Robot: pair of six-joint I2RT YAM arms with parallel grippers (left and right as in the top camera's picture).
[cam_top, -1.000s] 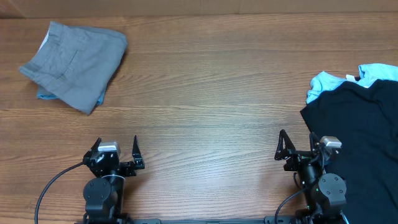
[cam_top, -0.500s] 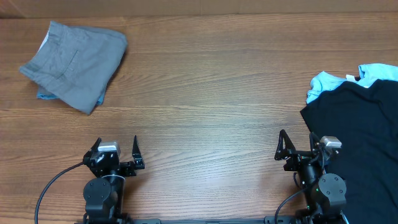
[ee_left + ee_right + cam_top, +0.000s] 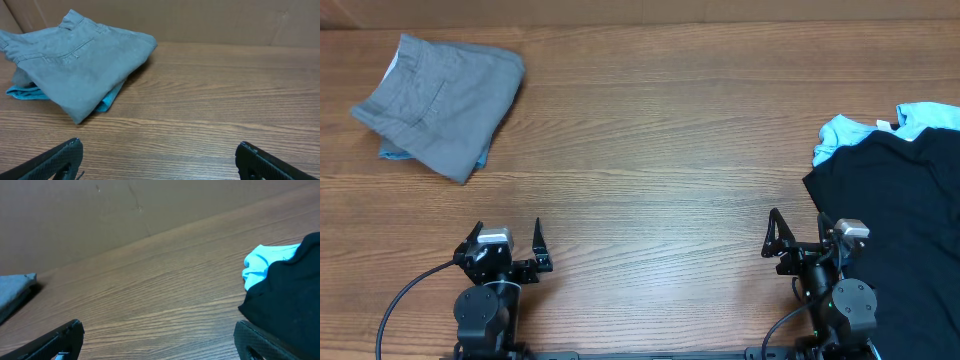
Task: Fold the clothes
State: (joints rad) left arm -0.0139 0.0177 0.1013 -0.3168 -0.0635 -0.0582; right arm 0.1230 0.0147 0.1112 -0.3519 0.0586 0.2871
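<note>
Observed from the near edge of the desk (image 3: 650, 150), with its far edge taken as 12 o'clock.

Item 1: grey trousers (image 3: 440, 100), folded into a compact bundle, lie at about 10 o'clock near the far left corner. A strip of light-blue cloth (image 3: 392, 153) shows beneath their near edge.

Item 2: a black shirt (image 3: 900, 220) lies spread and unfolded at about 3 o'clock, running off the right edge of the overhead view. A light-blue garment (image 3: 865, 128) lies partly under its far edge, crumpled.

Item 3: the left end effector (image 3: 506, 240) sits at about 7 o'clock by the near edge, fingers spread wide, gripping nothing, well apart from the trousers.

Item 4: the right end effector (image 3: 798, 230) sits at about 5 o'clock, fingers likewise spread wide and gripping nothing. Its right-hand finger stands over the near-left edge of the black shirt; whether it touches the cloth cannot be told.

Bare wood lies between the two groups of clothing
</note>
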